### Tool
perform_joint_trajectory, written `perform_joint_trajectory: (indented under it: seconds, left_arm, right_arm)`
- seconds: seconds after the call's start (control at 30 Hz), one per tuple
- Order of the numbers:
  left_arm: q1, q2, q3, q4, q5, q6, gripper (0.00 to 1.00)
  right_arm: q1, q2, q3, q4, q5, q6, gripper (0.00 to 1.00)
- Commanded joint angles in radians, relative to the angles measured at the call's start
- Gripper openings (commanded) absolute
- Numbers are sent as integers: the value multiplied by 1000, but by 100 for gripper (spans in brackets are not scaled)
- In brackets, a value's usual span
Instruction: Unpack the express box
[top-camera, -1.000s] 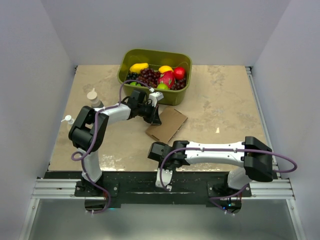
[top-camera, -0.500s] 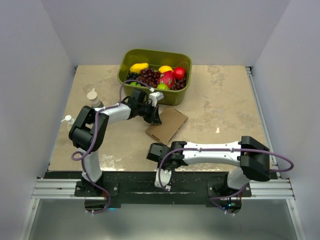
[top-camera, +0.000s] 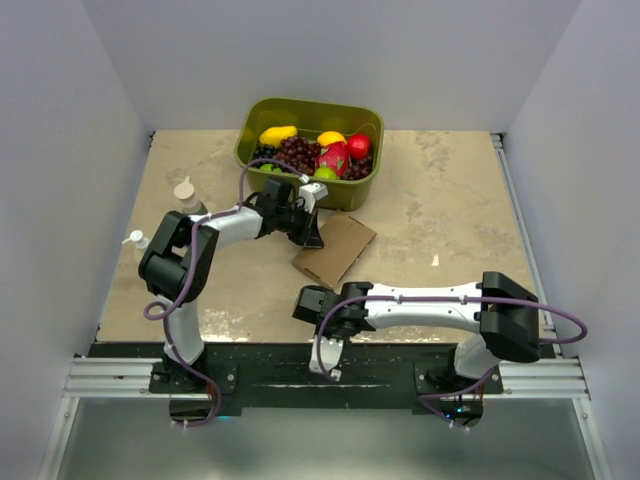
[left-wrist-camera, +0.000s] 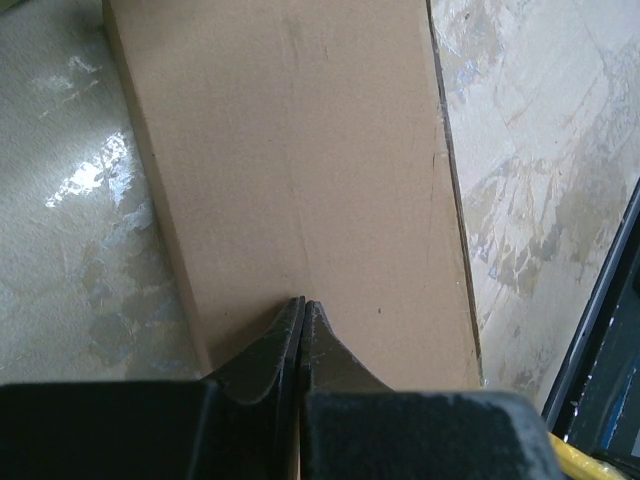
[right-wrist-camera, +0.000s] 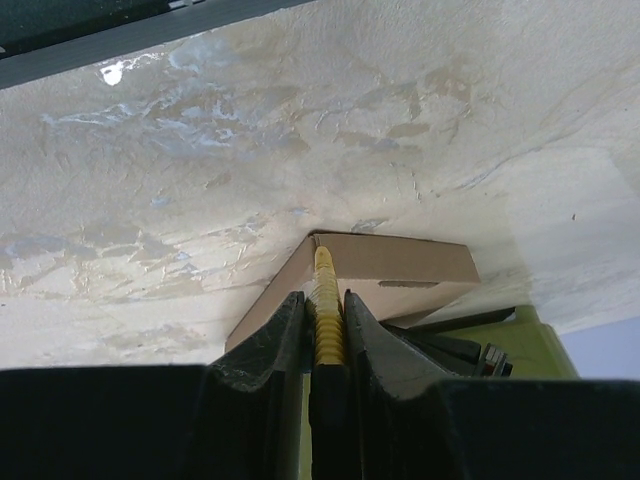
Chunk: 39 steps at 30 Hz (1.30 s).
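Top external: the express box (top-camera: 337, 250) lay flat mid-bench (top-camera: 450, 220), just in front of the olive fruit tub (top-camera: 345, 190). My left end effector (top-camera: 312, 234) sat at its far-left edge. My right end effector (top-camera: 310, 299) stood near its near corner, apart. Open room lay to the right.

Left wrist: the left end effector (left-wrist-camera: 302, 305) was closed, tips against the cardboard; a pinched flap could not be confirmed. I judged the box light, thin, stiff and crushable, best taken at the lid edge.

Right wrist: the right end effector (right-wrist-camera: 318, 295) was narrow and held nothing of the box.

end effector (right-wrist-camera: 322, 300) | yellow ridged strip (right-wrist-camera: 324, 268) is clamped between its fingers | express box (right-wrist-camera: 400, 268) is seen just beyond, on mottled surface (right-wrist-camera: 200, 150)
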Motion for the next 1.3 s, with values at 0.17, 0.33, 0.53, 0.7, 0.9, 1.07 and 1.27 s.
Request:
perform_joint_trajectory:
  seconds: [0.17, 0.33, 0.53, 0.7, 0.9, 1.07, 1.27]
  left_arm:
    - [-5, 61, -3, -52, -119, 54, 0]
    - [-7, 64, -6, -49, -127, 62, 0]
    - [-8, 75, -1, -49, -136, 72, 0]
    - [-8, 84, 2, -49, -139, 74, 0]
    - [-10, 98, 17, -57, -146, 80, 0]
    - [-10, 98, 26, -64, -133, 98, 0]
    - [-10, -113, 26, -72, -116, 191, 30]
  right_arm:
    - [-9, -2, 68, -50, 93, 2, 0]
    - [-7, 7, 91, -75, 109, 6, 0]
    - [-9, 2, 101, -104, 119, 5, 0]
    - [-12, -10, 117, -132, 141, 5, 0]
    - [-20, -18, 143, -150, 176, 12, 0]
    - [-36, 4, 243, -208, 204, 92, 0]
    - [-286, 116, 571, -352, 118, 550, 0]
